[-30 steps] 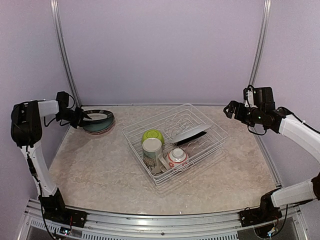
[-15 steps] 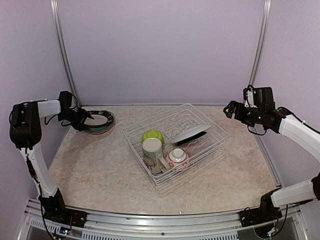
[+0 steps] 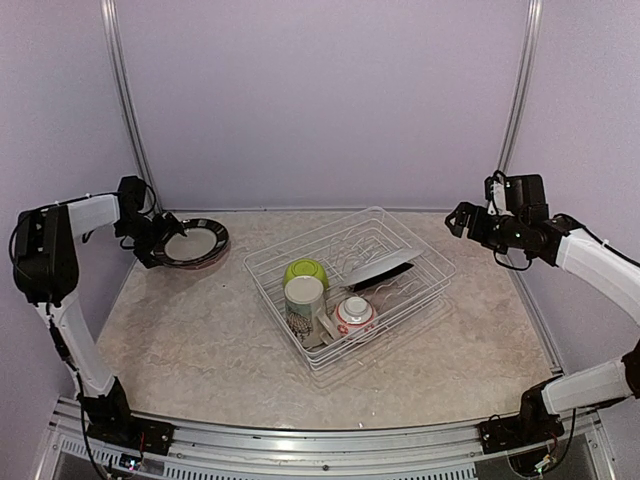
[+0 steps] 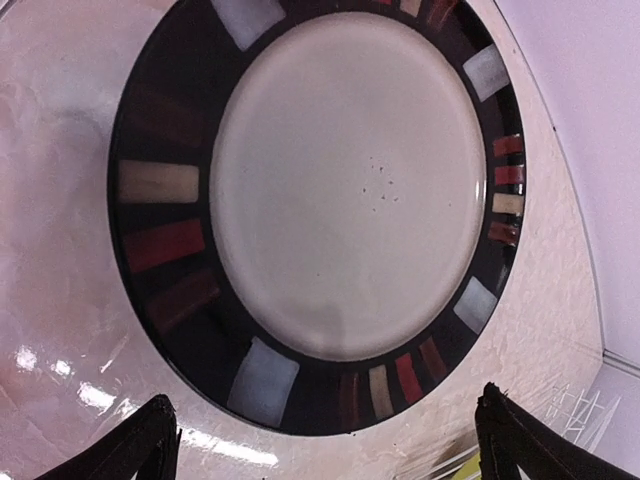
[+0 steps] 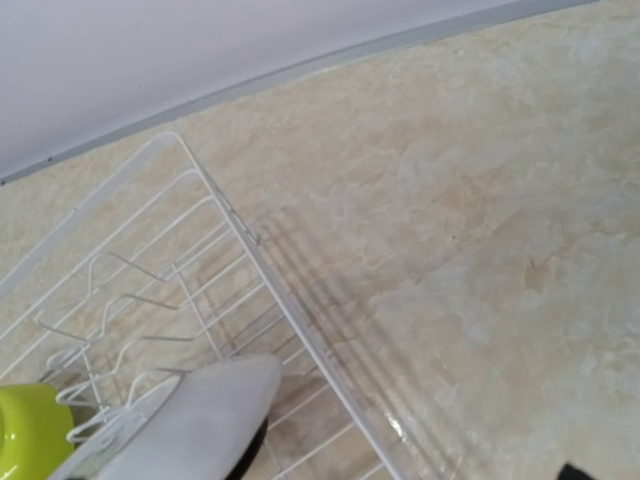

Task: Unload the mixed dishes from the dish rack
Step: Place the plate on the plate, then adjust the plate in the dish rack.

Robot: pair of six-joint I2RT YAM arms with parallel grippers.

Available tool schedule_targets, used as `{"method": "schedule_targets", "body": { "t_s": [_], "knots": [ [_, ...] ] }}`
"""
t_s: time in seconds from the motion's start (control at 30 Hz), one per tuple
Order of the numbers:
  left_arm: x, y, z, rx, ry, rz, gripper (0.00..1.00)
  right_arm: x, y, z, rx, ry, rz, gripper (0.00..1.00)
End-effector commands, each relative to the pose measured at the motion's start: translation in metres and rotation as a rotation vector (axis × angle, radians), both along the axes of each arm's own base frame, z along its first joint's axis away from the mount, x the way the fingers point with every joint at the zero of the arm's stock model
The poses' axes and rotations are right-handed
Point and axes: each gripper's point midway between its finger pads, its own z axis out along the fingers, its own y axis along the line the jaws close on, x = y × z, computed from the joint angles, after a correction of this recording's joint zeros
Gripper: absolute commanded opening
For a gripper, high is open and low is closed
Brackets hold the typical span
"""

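The white wire dish rack (image 3: 420, 262) sits mid-table. It holds a lime-green bowl (image 3: 305, 270), a cream patterned mug (image 3: 303, 301), a white-and-red small bowl (image 3: 355, 313) and a white plate (image 3: 378, 265) leaning on a black plate (image 3: 392, 278). At the back left, a black-rimmed plate (image 3: 195, 241) with a cream centre (image 4: 350, 190) lies flat on top of other plates. My left gripper (image 3: 158, 246) stands open at its left edge, its fingertips (image 4: 150, 440) wide apart and holding nothing. My right gripper (image 3: 462, 220) hovers open, off the rack's right corner.
The right wrist view looks down on the rack's far rim (image 5: 250, 250), the white plate (image 5: 190, 420) and the green bowl (image 5: 25, 430), with marbled table (image 5: 480, 230) beside them. Purple walls close in the back and sides.
My left gripper has opened and let go of the black-rimmed plate, which has gone from tilted to flat on the stack. The right arm has not moved.
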Motion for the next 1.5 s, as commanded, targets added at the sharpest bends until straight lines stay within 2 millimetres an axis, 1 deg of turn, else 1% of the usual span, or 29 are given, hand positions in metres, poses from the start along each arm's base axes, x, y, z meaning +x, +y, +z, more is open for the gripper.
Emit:
{"method": "schedule_targets", "body": {
  "t_s": [0.0,0.1,0.17,0.2,0.3,0.37,0.43,0.53,0.63,0.7,0.77,0.83,0.93,1.0,1.03,1.07,1.1,1.3,1.37,1.4,1.43,1.47],
  "knots": [
    [-0.006,-0.002,0.024,0.078,-0.041,-0.024,0.99,0.003,0.001,-0.009,-0.003,0.026,0.002,1.00],
    [-0.007,-0.008,0.033,0.111,-0.058,-0.047,0.99,0.003,0.004,-0.011,0.006,0.022,0.017,1.00],
    [-0.008,-0.019,0.044,0.126,-0.078,-0.076,0.99,0.004,0.004,-0.015,-0.003,0.038,0.016,1.00],
    [-0.009,-0.028,0.049,0.132,-0.092,-0.102,0.99,0.004,0.002,-0.016,-0.007,0.045,0.008,1.00],
    [-0.010,-0.067,0.072,0.191,-0.167,-0.218,0.99,0.004,0.005,-0.018,0.006,0.041,0.021,1.00],
    [-0.012,-0.089,0.089,0.253,-0.217,-0.293,0.99,0.004,0.007,-0.020,0.005,0.051,0.029,1.00],
    [-0.015,-0.109,0.108,0.309,-0.276,-0.358,0.99,0.004,0.006,-0.022,0.001,0.060,0.025,1.00],
    [-0.021,-0.147,0.138,0.350,-0.398,-0.478,0.99,0.004,0.011,-0.026,0.014,0.067,0.048,1.00],
    [-0.032,-0.190,0.165,0.376,-0.512,-0.616,0.99,0.004,0.015,-0.030,0.013,0.086,0.062,1.00],
    [-0.040,-0.216,0.178,0.396,-0.568,-0.701,0.99,0.004,0.021,-0.030,0.029,0.085,0.084,1.00],
    [-0.047,-0.242,0.183,0.410,-0.610,-0.781,0.99,0.004,0.031,-0.029,0.061,0.086,0.120,1.00],
    [-0.052,-0.260,0.187,0.439,-0.639,-0.829,0.99,0.003,0.042,-0.027,0.119,0.096,0.165,1.00],
    [-0.061,-0.290,0.189,0.412,-0.671,-0.910,0.99,-0.004,0.068,-0.021,0.269,0.100,0.264,1.00],
    [-0.071,-0.312,0.188,0.389,-0.696,-0.982,0.99,-0.006,0.082,-0.014,0.362,0.088,0.309,1.00],
    [-0.075,-0.322,0.189,0.382,-0.705,-1.009,0.99,-0.007,0.086,-0.014,0.394,0.091,0.319,0.99],
    [-0.083,-0.335,0.190,0.360,-0.715,-1.048,0.99,-0.008,0.090,-0.016,0.419,0.098,0.324,0.99],
    [-0.087,-0.345,0.186,0.348,-0.716,-1.080,0.99,-0.008,0.094,-0.017,0.437,0.105,0.327,0.99],
    [-0.110,-0.396,0.176,0.304,-0.711,-1.212,0.99,-0.014,0.108,-0.035,0.474,0.181,0.319,0.97],
    [-0.118,-0.413,0.167,0.300,-0.711,-1.259,0.99,-0.014,0.112,-0.033,0.501,0.166,0.329,0.97],
    [-0.122,-0.420,0.168,0.299,-0.720,-1.275,0.99,-0.015,0.115,-0.033,0.518,0.169,0.336,0.97],
    [-0.125,-0.428,0.163,0.297,-0.710,-1.293,0.99,-0.016,0.117,-0.033,0.532,0.171,0.339,0.97],
    [-0.128,-0.434,0.165,0.290,-0.712,-1.305,0.99,-0.016,0.118,-0.034,0.546,0.172,0.340,0.97]
  ]
}}
